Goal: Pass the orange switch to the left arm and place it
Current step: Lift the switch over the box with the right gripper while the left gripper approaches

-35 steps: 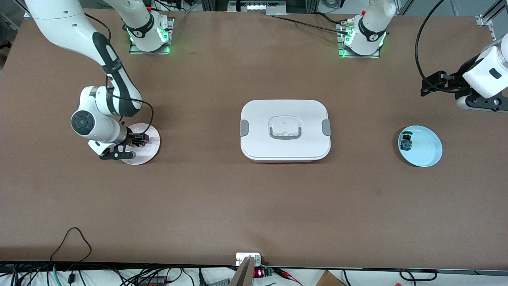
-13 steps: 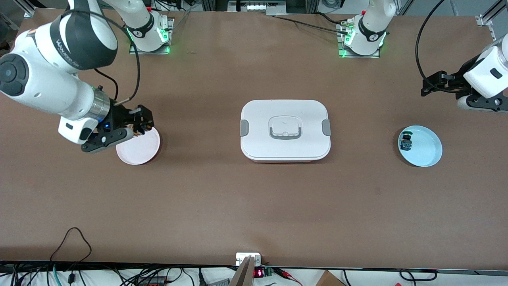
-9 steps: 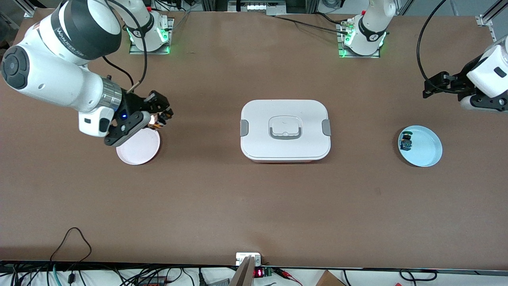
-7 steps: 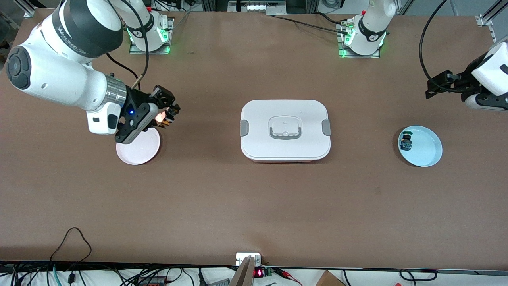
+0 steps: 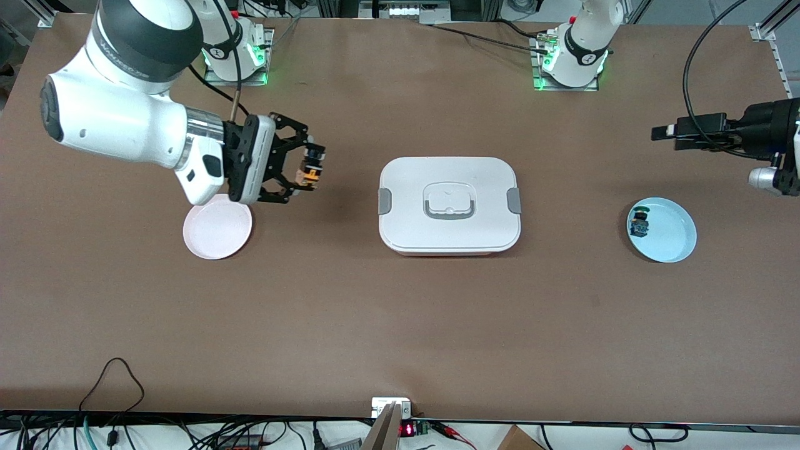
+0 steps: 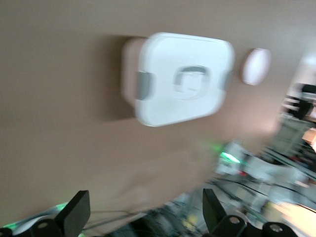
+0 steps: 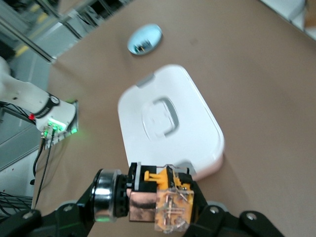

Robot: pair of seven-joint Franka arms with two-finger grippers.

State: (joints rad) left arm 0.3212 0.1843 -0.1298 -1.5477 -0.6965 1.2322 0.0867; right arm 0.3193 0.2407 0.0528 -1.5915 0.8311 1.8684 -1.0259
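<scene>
pink plate (image 5: pixel 217 230): sitting bare near the right arm's end of the table.
right gripper (image 5: pixel 307 169): up in the air over the table between that plate and the box, fingers clamped on the orange switch (image 5: pixel 310 170).
box (image 5: pixel 449 204): mid-table, lid on, nothing touching it.
blue plate (image 5: pixel 670 235): toward the left arm's end, with a small green-and-blue switch (image 5: pixel 639 224) lying in it.
left gripper (image 5: pixel 667 133): hovering over the table above the blue plate, fingers spread wide, nothing in them.
</scene>
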